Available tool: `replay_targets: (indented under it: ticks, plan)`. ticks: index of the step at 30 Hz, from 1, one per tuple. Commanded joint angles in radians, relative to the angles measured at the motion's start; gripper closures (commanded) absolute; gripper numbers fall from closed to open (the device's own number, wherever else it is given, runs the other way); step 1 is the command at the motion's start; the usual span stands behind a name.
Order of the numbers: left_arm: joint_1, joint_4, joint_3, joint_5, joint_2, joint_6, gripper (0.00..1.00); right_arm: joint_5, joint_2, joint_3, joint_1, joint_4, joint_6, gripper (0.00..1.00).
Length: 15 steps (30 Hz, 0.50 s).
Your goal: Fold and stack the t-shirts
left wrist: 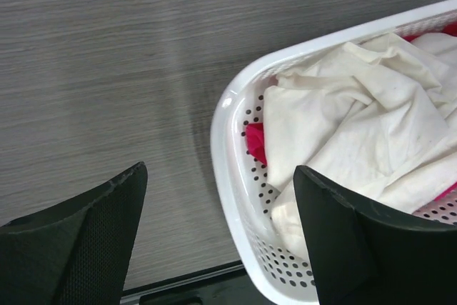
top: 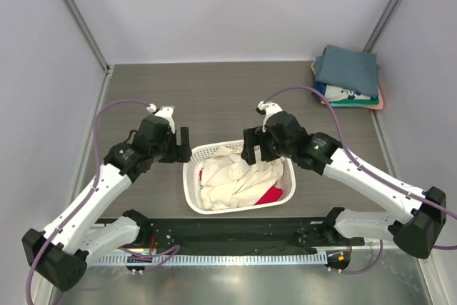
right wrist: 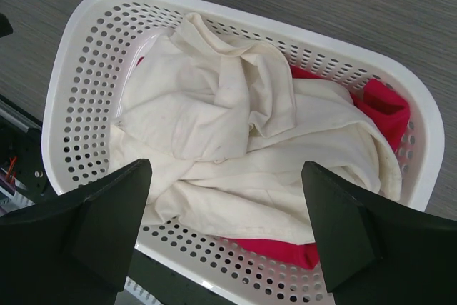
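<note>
A crumpled cream t-shirt (top: 232,176) lies on top of a crimson-pink t-shirt (top: 270,195) inside the white lattice basket (top: 191,194). Both also show in the right wrist view, cream (right wrist: 235,133) over crimson (right wrist: 382,108). A stack of folded t-shirts (top: 348,75), slate-blue on top, sits at the far right. My left gripper (top: 183,145) is open and empty, hovering over the basket's left rim (left wrist: 225,141). My right gripper (top: 253,149) is open and empty, hovering above the cream shirt (left wrist: 357,112).
The grey wood-grain table (top: 214,98) stretches behind the basket. A black strip and metal rail (top: 235,237) run along the near edge. Grey walls close in the left, back and right.
</note>
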Motion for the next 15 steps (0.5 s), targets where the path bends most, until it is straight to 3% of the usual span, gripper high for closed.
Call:
replay_targets:
  ticks: [1,8,15]
  plan:
    - [0.000,0.013,-0.009,-0.112,-0.055,-0.019,0.15,0.049,-0.010,0.054,-0.005,0.022,0.024,0.07]
    - [-0.002,0.008,-0.029,-0.262,-0.199,-0.042,0.11,-0.017,0.125,0.046,-0.006,0.035,0.082,0.09]
    - [0.000,0.010,-0.035,-0.245,-0.248,-0.036,0.10,0.009,0.350,0.075,-0.003,0.057,0.086,0.13]
